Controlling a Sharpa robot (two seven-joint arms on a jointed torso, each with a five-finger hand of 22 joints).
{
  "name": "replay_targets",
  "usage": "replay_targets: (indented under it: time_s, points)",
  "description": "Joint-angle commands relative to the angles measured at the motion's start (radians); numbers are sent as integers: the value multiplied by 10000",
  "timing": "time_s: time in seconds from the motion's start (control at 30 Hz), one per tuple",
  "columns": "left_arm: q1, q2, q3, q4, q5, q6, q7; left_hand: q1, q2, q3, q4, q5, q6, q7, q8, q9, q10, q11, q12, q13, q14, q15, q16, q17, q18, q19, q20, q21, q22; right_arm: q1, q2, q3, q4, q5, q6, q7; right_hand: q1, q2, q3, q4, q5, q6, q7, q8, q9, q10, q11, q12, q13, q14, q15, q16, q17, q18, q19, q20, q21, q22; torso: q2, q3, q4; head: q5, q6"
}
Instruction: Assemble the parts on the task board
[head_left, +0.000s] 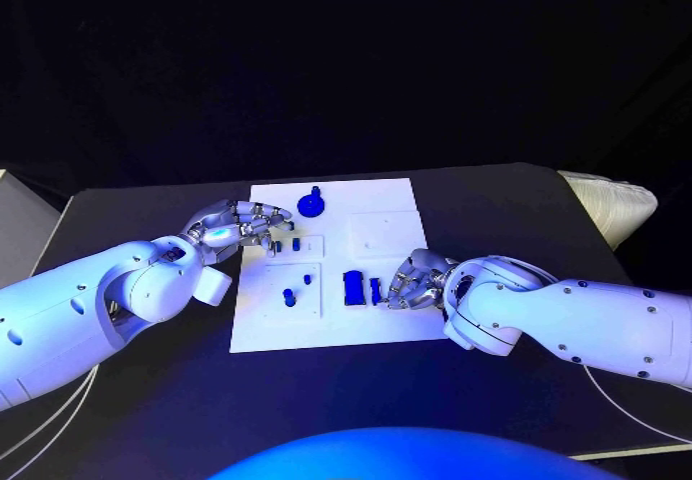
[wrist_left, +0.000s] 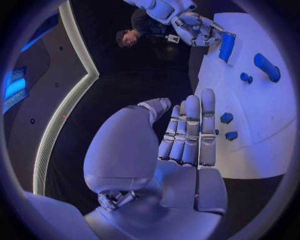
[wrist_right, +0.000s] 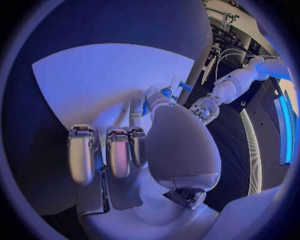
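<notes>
Parts: I count seven blue ones on white board. Left hand empty, fingers apart; right hand's grip I cannot tell.

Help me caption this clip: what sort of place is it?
Probably a robotics lab or demo space: a black table bearing a white task board with small blue parts, in a dark room.

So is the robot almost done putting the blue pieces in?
Not yet, it seems. One round blue piece sits at the board's far end. The right hand is at a blue block, grip unclear. The left hand hovers open. Small pieces still lie about.
</notes>
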Motion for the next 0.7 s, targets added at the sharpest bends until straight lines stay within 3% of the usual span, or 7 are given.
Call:
replay_targets:
  time_s: [0.03, 0.2, 0.5, 0.7]
  points:
    - [-10, 1, 7, 26, -10, 162, 54, 47, 27, 59, -1, 43, -76, 4, 39, 12, -82, 11, 35, -8, -72, 6, -62, -13, 65, 0, 11, -58, -8, -2, 11, 9, -79, -159, 302, -214, -95, -25, 34, 18, 23, 29, -17, 65, 17, 896, -86, 4, 2457, 1061, -82, 42, 2634, -57, 861, -60, 16, 2411, -2, -2, 4, 4, -10]
    - [-11, -3, 7, 27, -10, 166, 49, 47, 27, 59, -1, 43, -76, 4, 39, 12, -82, 11, 35, -8, -72, 6, -62, -13, 65, 0, 11, -58, -8, -9, 57, 9, -130, -158, 523, -249, 40, -108, 85, -46, 29, -20, -49, 111, 91, 894, -114, 0, 2455, 1061, -104, 42, 2634, -56, 859, -79, 10, 2410, -1, 0, -7, 5, -19]
    - [-11, 7, 7, 18, -10, 173, 50, 58, 28, 67, -6, 45, -77, 3, 43, 14, -85, 10, 41, -10, -74, 4, -61, -14, 65, -2, 11, -57, -6, -35, 114, 10, -162, -155, 449, -248, 107, -175, 103, -57, 39, -42, -52, 131, 127, 891, -121, -7, 2451, 1061, -114, 42, 2634, -53, 857, -89, -3, 2407, -11, 5, 5, 1, -33]
    - [-13, 21, 7, 1, -10, 173, 52, 58, 28, 67, -6, 45, -77, 3, 43, 14, -85, 10, 41, -10, -74, 4, -61, -14, 65, -2, 11, -57, -6, -39, -82, 12, 46, 68, 398, -13, -12, -394, -48, 12, 159, -183, 13, 127, 202, 801, -73, -220, 2338, 1061, -89, 42, 2634, -27, 827, -87, -157, 2370, -14, 6, -7, 18, -7]
